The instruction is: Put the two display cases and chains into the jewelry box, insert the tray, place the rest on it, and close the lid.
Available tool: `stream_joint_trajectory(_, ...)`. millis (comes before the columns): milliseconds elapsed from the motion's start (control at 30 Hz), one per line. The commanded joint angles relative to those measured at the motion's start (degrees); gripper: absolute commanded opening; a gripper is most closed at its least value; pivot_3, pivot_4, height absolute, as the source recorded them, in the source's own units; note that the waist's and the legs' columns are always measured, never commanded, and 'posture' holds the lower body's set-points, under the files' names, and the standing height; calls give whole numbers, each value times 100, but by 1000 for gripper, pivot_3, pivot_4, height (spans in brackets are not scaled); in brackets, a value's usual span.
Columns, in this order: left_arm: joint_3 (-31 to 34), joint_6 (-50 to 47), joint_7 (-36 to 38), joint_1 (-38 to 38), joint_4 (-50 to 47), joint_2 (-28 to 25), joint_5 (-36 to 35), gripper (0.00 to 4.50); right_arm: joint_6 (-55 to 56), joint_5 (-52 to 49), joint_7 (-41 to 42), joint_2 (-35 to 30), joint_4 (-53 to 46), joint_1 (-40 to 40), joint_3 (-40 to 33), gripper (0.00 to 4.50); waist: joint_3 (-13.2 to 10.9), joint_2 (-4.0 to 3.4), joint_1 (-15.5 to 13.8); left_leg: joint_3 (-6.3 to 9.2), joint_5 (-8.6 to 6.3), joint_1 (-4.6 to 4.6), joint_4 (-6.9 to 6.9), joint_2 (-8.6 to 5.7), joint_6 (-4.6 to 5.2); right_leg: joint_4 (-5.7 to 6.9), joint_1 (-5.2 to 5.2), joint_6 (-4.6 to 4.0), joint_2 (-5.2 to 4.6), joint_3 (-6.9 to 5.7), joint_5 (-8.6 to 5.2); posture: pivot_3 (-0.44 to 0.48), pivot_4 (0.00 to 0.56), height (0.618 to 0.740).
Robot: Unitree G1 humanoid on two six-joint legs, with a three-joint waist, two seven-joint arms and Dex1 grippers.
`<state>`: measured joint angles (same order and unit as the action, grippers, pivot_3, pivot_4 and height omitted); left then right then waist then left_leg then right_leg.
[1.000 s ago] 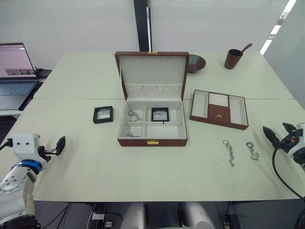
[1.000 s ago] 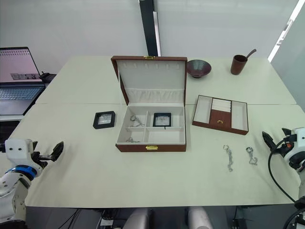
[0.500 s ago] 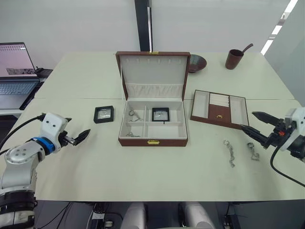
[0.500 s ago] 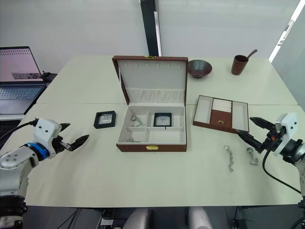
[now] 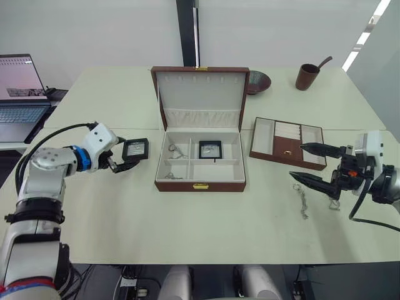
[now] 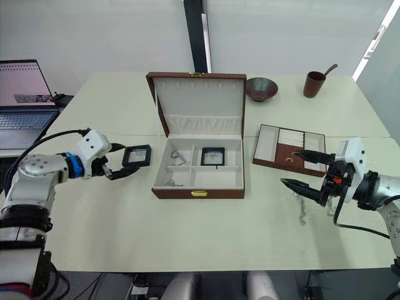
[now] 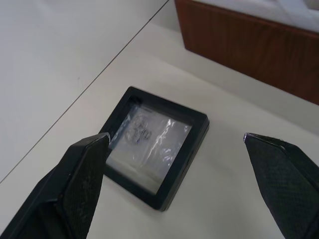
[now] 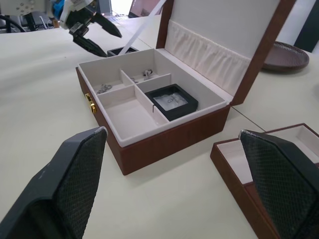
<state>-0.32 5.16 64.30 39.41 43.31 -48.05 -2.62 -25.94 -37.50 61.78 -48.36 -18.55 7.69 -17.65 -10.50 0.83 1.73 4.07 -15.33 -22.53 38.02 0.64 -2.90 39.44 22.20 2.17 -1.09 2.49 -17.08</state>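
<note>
Black square display case (image 7: 157, 152) on table, left jaws spread, right jaws spread

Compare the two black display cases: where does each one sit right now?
The case on the table lies left of the jewelry box, between the open fingers of the left pincer. The case in the box sits in a rear compartment, no pincer near. Both are black-framed, lying flat, window up.

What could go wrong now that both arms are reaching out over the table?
The left tool, open, is close to the flat display case lying beside the jewelry box; its fingers may push the case instead of gripping it. The right tool, open, hovers over thin chains near the tray; it could miss them.
</note>
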Motion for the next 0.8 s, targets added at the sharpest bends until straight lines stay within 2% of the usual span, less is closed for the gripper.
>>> stream_joint_trajectory(33,-254,265,217,317,471,-21,288,4482,-103,-162,-115,-77,-335,40,-108,4500,0,0,7,0,0,-1,0,0,0,-1,1,0,0,0,0,0,150,740)
stream_joint_trajectory(367,-528,478,382,756,1247,147,580,4482,-185,-303,-225,-68,-715,-216,-221,4500,-3,5,8,8,0,-10,3,0,0,1,5,0,0,-6,0,0,150,740)
stream_joint_trajectory(667,-543,600,357,817,1436,216,672,4482,-226,-373,-142,-153,-946,-343,-151,4500,-3,5,8,9,0,-9,5,0,0,3,4,0,0,-6,0,0,150,740)
stream_joint_trajectory(800,-536,581,361,826,1457,260,664,3641,-177,-314,-80,-191,-905,-378,-123,4500,-3,5,6,9,0,-8,6,-1,0,4,4,0,0,-5,0,0,150,740)
